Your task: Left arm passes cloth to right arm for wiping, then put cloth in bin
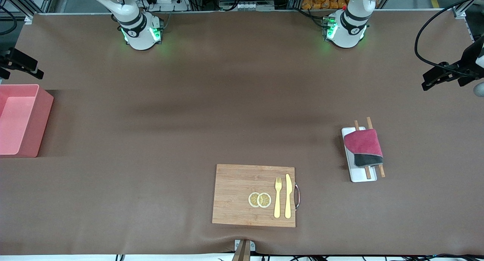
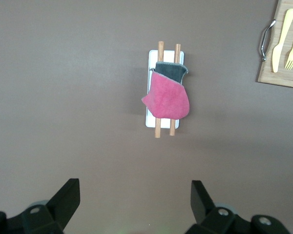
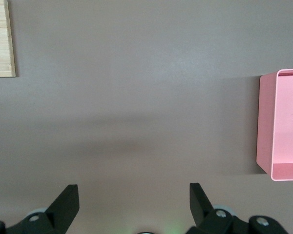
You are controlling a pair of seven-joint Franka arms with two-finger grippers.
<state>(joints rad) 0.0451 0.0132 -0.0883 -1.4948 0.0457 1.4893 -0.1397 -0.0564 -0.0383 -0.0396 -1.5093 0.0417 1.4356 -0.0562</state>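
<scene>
Nothing is begun: the smooth, straight-walled pink bin [image 1: 20, 119] is seen empty at the right arm's end, with the right gripper [image 3: 134, 207] held released high over bare table. Toward the left arm's end, the nubby crimson cloth [image 1: 363, 146], grey reverse showing, is draped over two wooden sticks [image 1: 368, 173] on a white tray [image 1: 362, 176]. The left gripper [image 2: 135, 204], jaws spread and empty, is held well above; a descent and pinch seem called for first.

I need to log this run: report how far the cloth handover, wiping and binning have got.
Nothing looks done. The cloth lies on two wooden sticks across the white tray, toward the left arm's end. In hand: nothing; the left gripper hangs open over bare table near the cloth, and the right gripper waits open. Pickup, handover, wiping and dropping into the bin remain.
</scene>
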